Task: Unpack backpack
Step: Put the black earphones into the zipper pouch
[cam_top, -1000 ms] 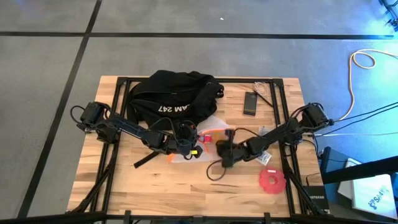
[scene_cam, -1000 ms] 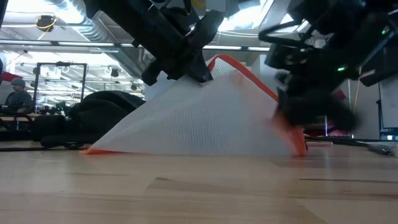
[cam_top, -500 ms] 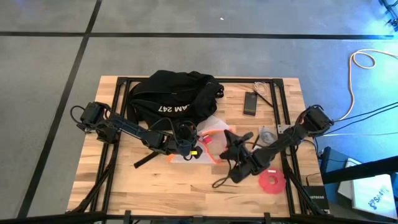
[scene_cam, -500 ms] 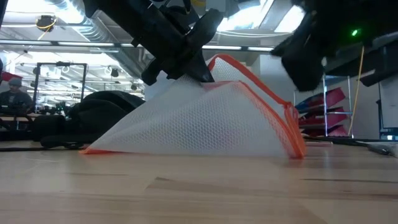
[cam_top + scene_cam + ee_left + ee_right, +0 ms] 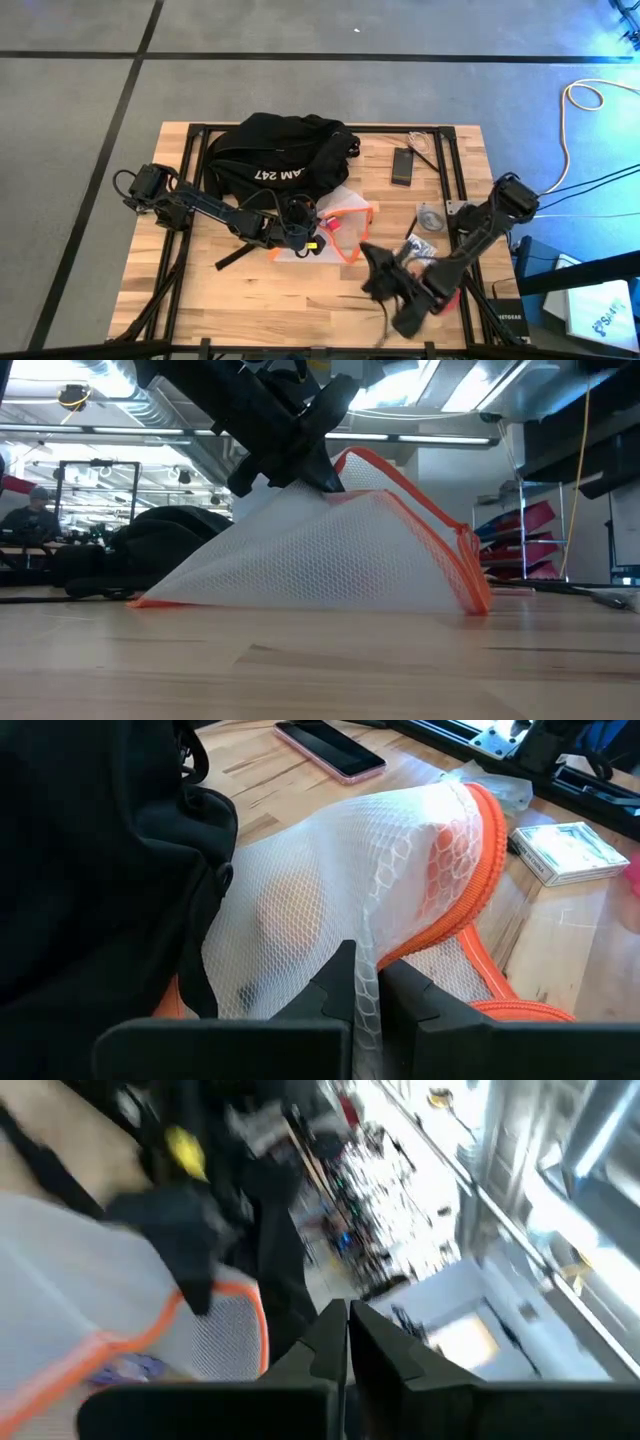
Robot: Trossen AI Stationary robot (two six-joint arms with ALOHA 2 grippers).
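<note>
The black backpack (image 5: 280,152) lies at the table's far side, lettering up; in the left wrist view it fills the side (image 5: 90,870). Just in front of it a white mesh bag with orange trim (image 5: 343,225) stands like a tent (image 5: 320,560), its lower edge on the table. My left gripper (image 5: 316,224) is shut on the bag's peak (image 5: 322,482). My right gripper (image 5: 374,274) hangs shut and empty over the table's near right part; its wrist view (image 5: 347,1342) looks back at the bag (image 5: 90,1320). My left gripper pinches the mesh (image 5: 366,982) between its two fingers at the bag's highest point (image 5: 330,490), coming slanting down from the table's left. The mesh is pulled up into a peak and drawn taut. The bag's lower orange edge (image 5: 150,601) stays on the table.
A flat black phone (image 5: 403,165) lies to the right of the backpack. A small white box (image 5: 565,850), crumpled wrapping (image 5: 415,248) and a round metal piece (image 5: 430,215) lie on the right. A backpack strap (image 5: 235,257) trails toward the near edge.
My right gripper has left the mesh bag's right end, risen, and swung toward the table's near edge, out of the low view. The bag has kept its tent shape under my left gripper.
</note>
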